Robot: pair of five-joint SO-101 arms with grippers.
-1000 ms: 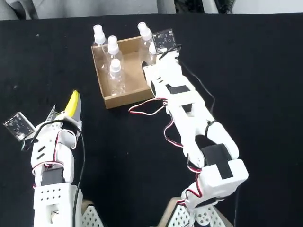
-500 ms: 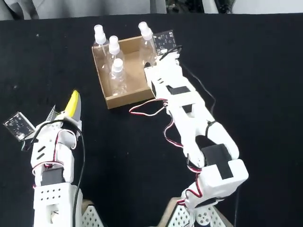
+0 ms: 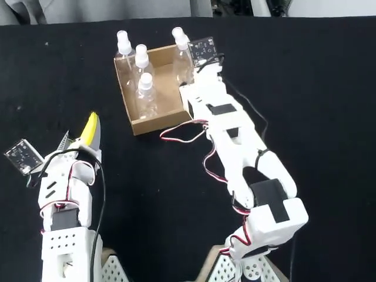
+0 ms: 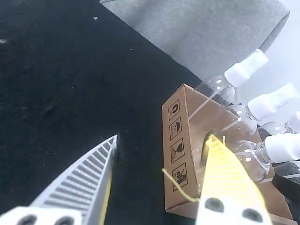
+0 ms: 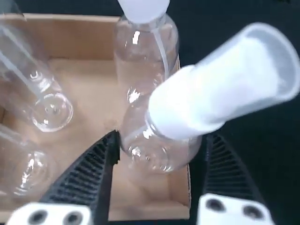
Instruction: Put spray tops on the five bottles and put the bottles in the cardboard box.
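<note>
While the left tool [image 4: 163, 138] is seen open at near left, a clear white-topped plastic spray bottle [image 5: 140, 146] sits between the right tool's parted fingers inside the far brown cardboard box [image 3: 156, 121], among similar bottles [image 3: 145, 89].

Left arm [image 3: 64, 200]: folded back at the near left of the surface [image 3: 323, 117], wrist pointing toward the far side.
Left pincer [image 4: 163, 138]: grey and yellow fingers spread wide apart.
Right arm [image 3: 241, 147]: stretched far forward, slanting leftward, wrist tipped down.
Right pincer [image 5: 161, 137]: pointing down, black fingers parted on both sides of a bottle [image 5: 159, 145].
</note>
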